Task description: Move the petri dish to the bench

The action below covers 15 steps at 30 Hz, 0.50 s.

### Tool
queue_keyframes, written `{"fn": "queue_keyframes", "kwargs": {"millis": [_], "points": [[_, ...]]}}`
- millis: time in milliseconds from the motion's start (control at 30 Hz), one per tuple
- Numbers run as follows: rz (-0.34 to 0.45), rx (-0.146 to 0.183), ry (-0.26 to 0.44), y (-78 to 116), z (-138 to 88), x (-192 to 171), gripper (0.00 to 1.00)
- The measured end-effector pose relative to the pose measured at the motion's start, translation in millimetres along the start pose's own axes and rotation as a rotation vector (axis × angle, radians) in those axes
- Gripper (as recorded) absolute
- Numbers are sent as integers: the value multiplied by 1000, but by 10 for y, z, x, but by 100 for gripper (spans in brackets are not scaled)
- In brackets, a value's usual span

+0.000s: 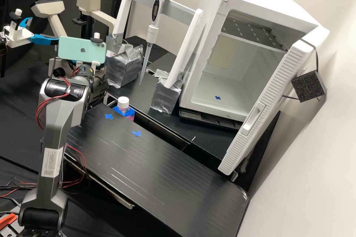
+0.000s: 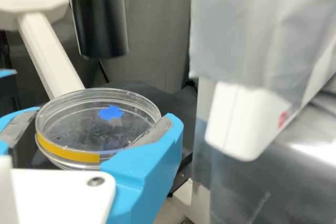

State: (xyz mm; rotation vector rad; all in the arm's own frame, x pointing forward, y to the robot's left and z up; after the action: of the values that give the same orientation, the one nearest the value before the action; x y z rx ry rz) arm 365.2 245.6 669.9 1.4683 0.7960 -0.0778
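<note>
Fingers [image 2: 149, 169] of bright blue plastic with grey pads clamp a clear, round, shallow petri dish [image 2: 79, 129] by opposite sides of its wall. A side hold suits so low a shape: it leaves the top and underside free, so the dish could be set flat without the pads being trapped beneath. It looks close to level, sensible for something that may carry a loose lid or contents. A yellow band [image 2: 63, 153] curves along its wall, probably as a label. A small blue cross [image 2: 110, 113] appears within the rim; whether it is on the dish or seen through it cannot be told.

The dark grey jointed arm [image 1: 50, 140] stands beside the long black counter [image 1: 148, 170], its wrist end, with a mint-green phone [image 1: 79, 50] mounted on it, near the beige microscope [image 1: 55, 9]. The dish is held up at that end, not on the counter. Two blue tape crosses [image 1: 136, 133] on the counter probably mark spots for setting things down.

Carrying seems the step in hand, with lowering and release to come. The slim white pipette [image 1: 152, 31] hangs tip down on its white frame [image 1: 183, 46], presumably to protect the tip, so the route should avoid it. Too hard a squeeze could flex the thin wall; uneven opening could tip the dish.
</note>
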Motion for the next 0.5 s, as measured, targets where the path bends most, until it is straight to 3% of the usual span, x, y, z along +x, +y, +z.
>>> {"fn": "queue_keyframes", "kwargs": {"millis": [300,500], "points": [[53,-78,41,73,-145,-229,0],[64,-149,60,37,-213,-453,0]]}}
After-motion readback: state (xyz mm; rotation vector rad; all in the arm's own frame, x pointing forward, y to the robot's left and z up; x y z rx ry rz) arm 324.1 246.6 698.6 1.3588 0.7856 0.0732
